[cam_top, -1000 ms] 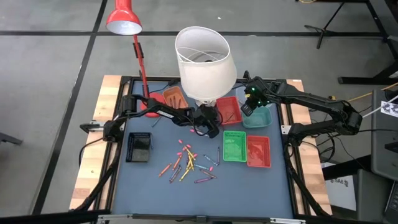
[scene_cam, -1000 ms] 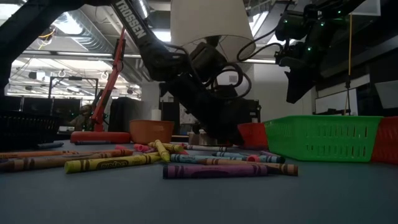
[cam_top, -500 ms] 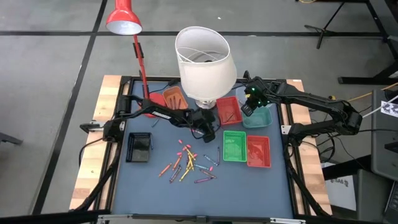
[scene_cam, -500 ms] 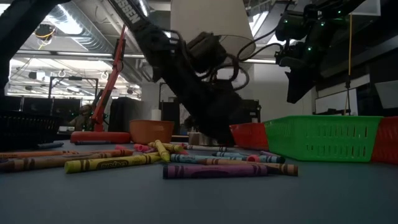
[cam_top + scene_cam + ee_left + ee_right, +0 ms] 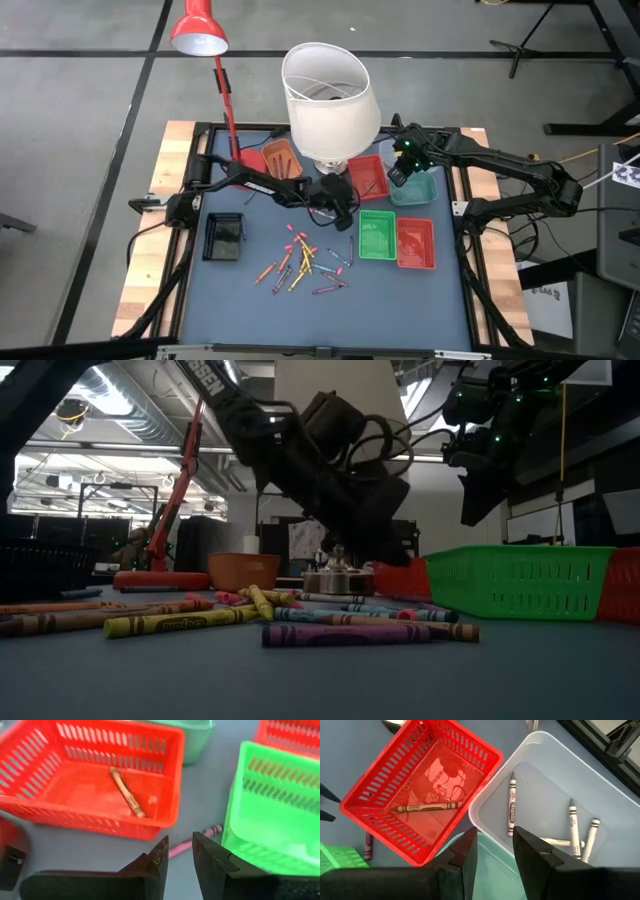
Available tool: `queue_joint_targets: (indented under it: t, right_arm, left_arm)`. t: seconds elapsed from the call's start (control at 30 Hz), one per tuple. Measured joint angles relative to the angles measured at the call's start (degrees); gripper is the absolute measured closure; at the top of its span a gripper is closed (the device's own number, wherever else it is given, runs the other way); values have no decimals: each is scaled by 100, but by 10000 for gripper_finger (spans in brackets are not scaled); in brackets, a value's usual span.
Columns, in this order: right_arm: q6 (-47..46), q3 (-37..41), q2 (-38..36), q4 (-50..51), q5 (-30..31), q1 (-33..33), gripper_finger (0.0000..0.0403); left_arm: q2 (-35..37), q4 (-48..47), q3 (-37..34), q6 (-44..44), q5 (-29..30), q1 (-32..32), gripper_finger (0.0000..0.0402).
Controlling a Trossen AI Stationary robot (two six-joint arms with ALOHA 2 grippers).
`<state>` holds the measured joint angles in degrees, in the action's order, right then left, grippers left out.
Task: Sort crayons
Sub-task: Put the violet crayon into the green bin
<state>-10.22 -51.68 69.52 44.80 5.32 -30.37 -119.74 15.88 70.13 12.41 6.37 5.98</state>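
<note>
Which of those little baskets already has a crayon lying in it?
The red basket nearest the white lamp shade: one crayon lies on its floor. The green basket beside it looks empty.

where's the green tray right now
In the high view the green tray sits right of the table's centre, beside a red tray on its right, with the scattered crayons to its left.
</note>
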Motion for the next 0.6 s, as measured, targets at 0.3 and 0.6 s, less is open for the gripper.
queue_joint_targets:
  t: [0.3, 0.6]
  right_arm:
    - [0, 0, 0, -1, 0, 0, 279]
    - [0, 0, 0, -9, 0, 0, 279]
  left_arm:
    - [-127, -94, 0, -1578, -153, 0, 329]
    - [-127, -101, 0, -1932, -164, 79, 284]
